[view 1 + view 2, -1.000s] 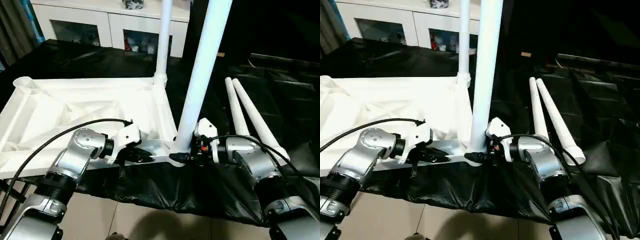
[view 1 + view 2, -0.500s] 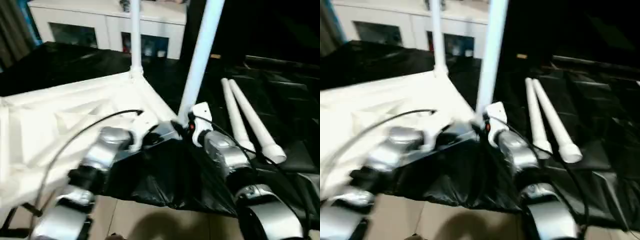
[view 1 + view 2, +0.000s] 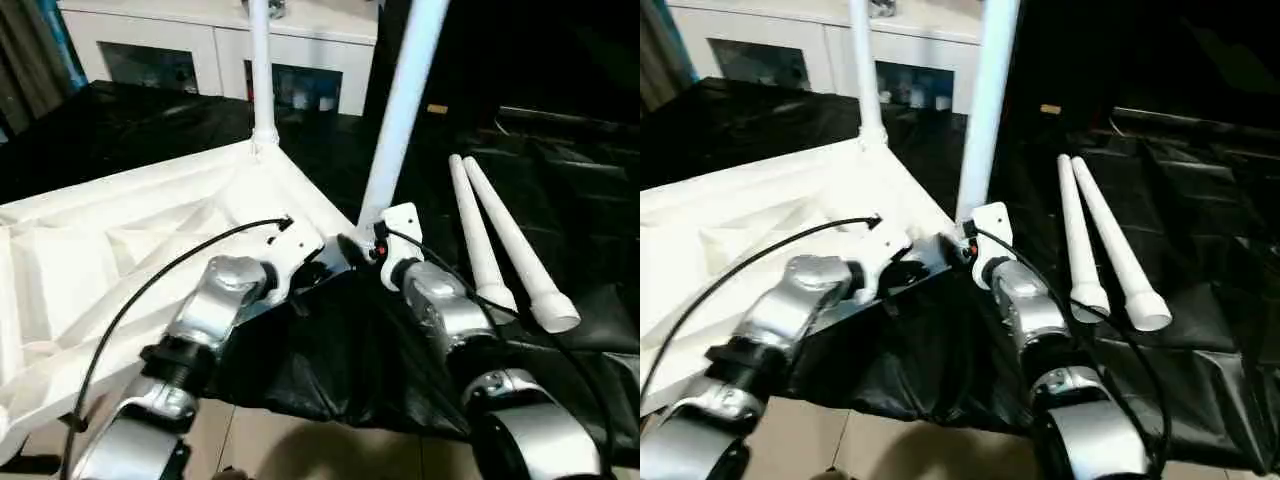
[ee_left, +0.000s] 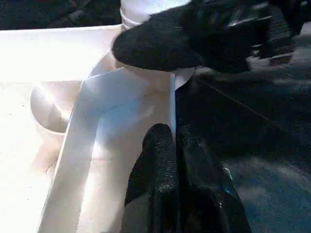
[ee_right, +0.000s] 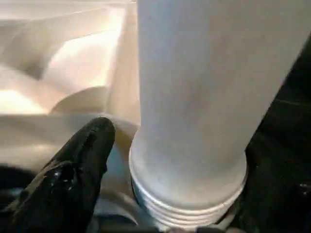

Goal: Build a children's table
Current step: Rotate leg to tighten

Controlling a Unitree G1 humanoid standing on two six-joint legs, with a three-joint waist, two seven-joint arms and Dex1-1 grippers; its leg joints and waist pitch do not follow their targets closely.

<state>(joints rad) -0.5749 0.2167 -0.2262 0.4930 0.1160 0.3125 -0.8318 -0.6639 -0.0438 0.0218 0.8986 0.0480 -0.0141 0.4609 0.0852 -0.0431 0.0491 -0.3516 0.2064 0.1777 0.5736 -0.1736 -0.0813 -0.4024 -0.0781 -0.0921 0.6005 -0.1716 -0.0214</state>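
Observation:
The children's table top (image 3: 120,250) lies upside down, white and ribbed, on a black-draped surface. Two white legs stand upright in its corner sockets, a far one (image 3: 260,70) and a near one (image 3: 400,110). Two more legs (image 3: 480,240) lie side by side to the right. My left gripper (image 4: 174,132) is shut on the thin rim of the top beside the near socket. My right gripper (image 3: 355,248) sits open at the near leg's threaded base (image 5: 189,194). One of its black fingers (image 5: 82,165) stands a little off the tube.
A white cabinet (image 3: 200,50) with glass doors stands behind the work surface. The black cloth (image 3: 340,360) hangs over the front edge below my grippers and lies wrinkled at the right. Pale floor (image 3: 300,450) shows beneath.
The table top has swung round: its near right corner with the leg moved away from me, and both arms followed. The right gripper's finger has come off the leg.

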